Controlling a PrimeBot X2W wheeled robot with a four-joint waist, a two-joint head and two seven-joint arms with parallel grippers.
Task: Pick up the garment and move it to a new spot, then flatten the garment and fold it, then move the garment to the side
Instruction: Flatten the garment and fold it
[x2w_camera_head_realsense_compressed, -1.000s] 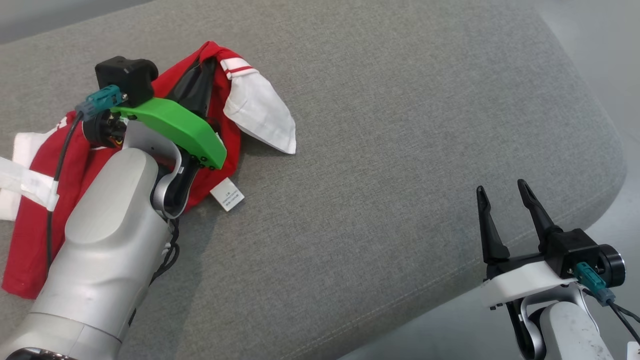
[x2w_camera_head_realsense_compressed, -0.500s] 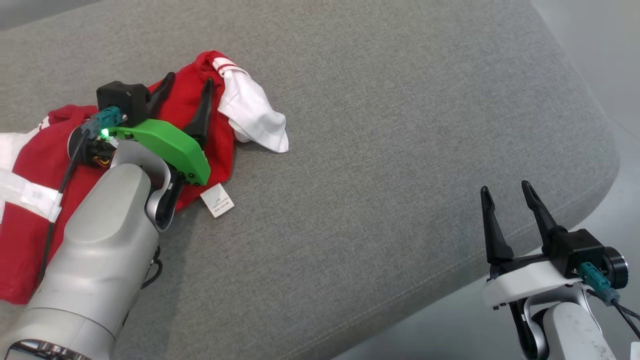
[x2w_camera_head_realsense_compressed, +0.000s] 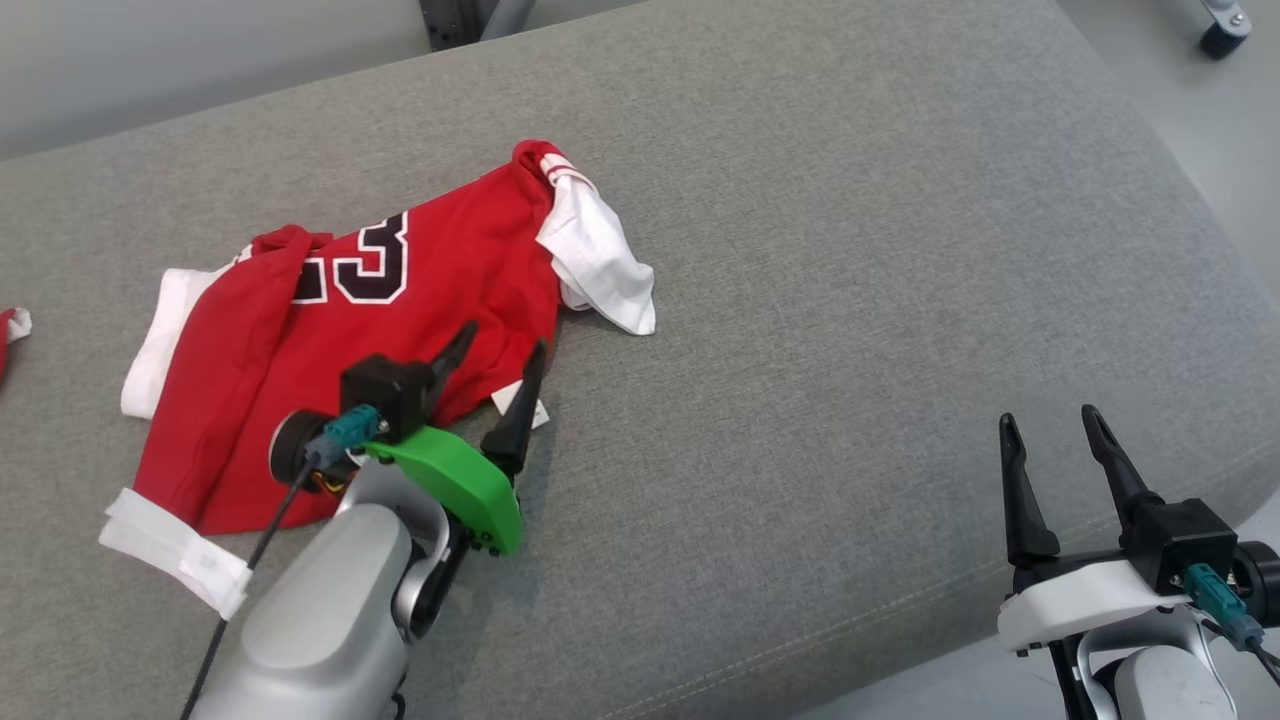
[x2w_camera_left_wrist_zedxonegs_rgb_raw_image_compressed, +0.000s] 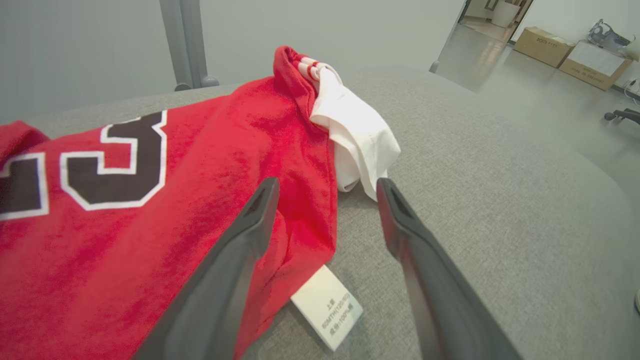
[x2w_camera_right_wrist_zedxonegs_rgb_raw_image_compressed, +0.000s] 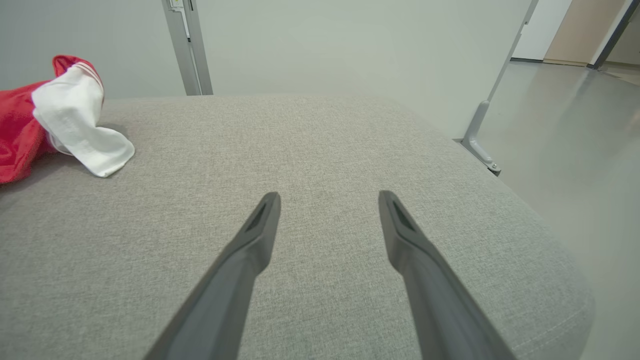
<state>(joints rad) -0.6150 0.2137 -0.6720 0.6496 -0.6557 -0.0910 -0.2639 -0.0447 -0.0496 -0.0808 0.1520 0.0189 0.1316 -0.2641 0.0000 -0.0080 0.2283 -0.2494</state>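
my left claw (x2w_camera_head_realsense_compressed: 505, 338), fingers apart and empty, hangs over the near edge of the red garment (x2w_camera_head_realsense_compressed: 400, 300). it lies on the grey cushion (x2w_camera_head_realsense_compressed: 850, 250) toward 11 o'clock, long axis 8 to 2. my right claw (x2w_camera_head_realsense_compressed: 1047, 415), also apart, is well off at 4 o'clock.

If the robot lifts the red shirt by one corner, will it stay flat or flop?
Probably floppy: the red shirt lies wrinkled, with its white sleeve bunched up, so it would likely droop. Its thin edges suggest it's light. On the woven grey cushion, a push would likely bunch it rather than slide it.
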